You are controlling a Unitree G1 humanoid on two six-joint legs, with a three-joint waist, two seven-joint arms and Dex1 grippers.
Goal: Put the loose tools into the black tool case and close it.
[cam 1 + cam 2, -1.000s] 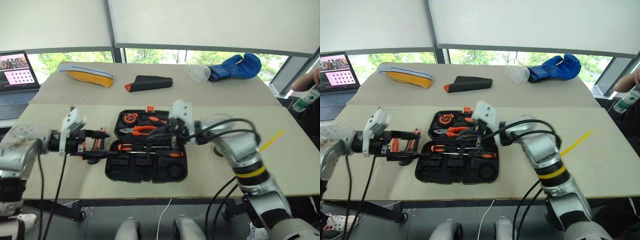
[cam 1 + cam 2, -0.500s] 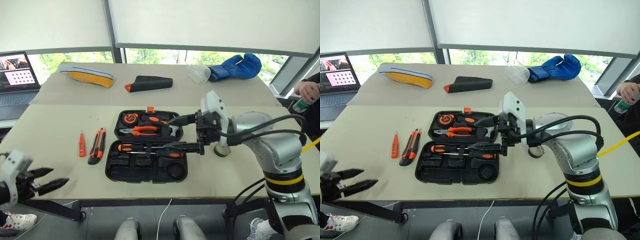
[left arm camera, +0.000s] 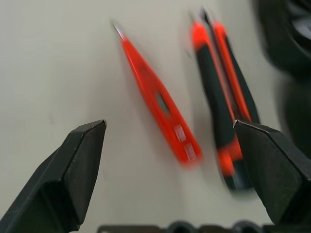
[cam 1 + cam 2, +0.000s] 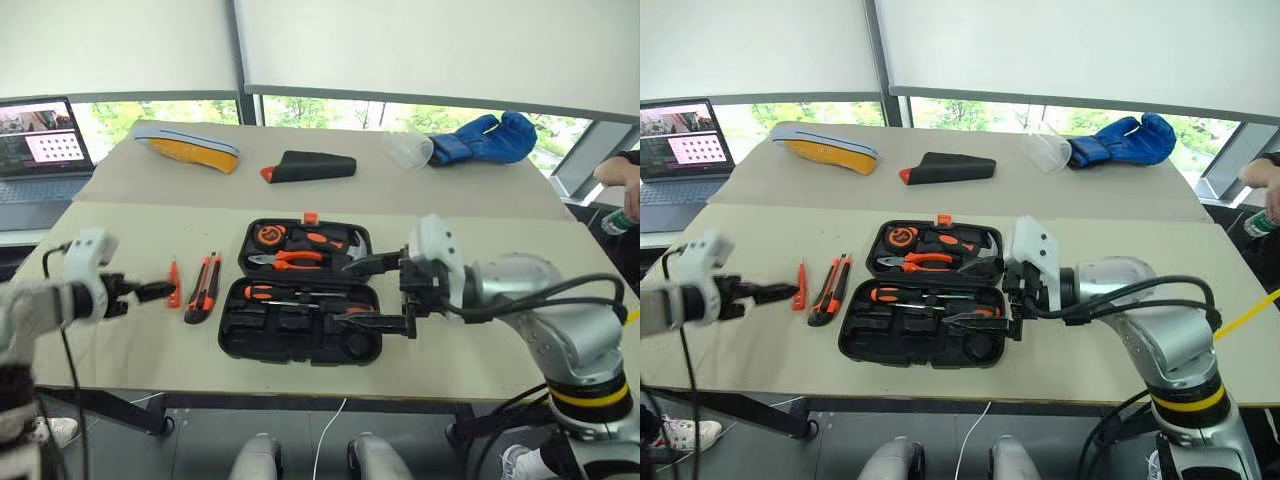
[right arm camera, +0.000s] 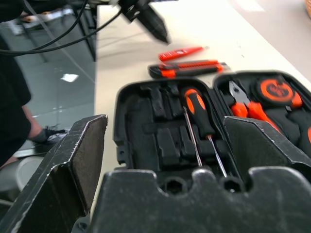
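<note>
While both grippers' fingers stand apart, left gripper nears 2 loose tools beside the open black tool case.

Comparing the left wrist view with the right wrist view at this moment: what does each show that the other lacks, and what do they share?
Left wrist view alone: the left gripper up close, open, its fingers framing the tester screwdriver.

Right wrist view alone: the right gripper, open, over the open black tool case, with two screwdrivers seated in slots, orange-handled pliers and an orange-faced tape measure.

Both: the left gripper, plus the slim orange tester screwdriver and the orange-black utility knife, lying side by side on the table, outside the case.
</note>
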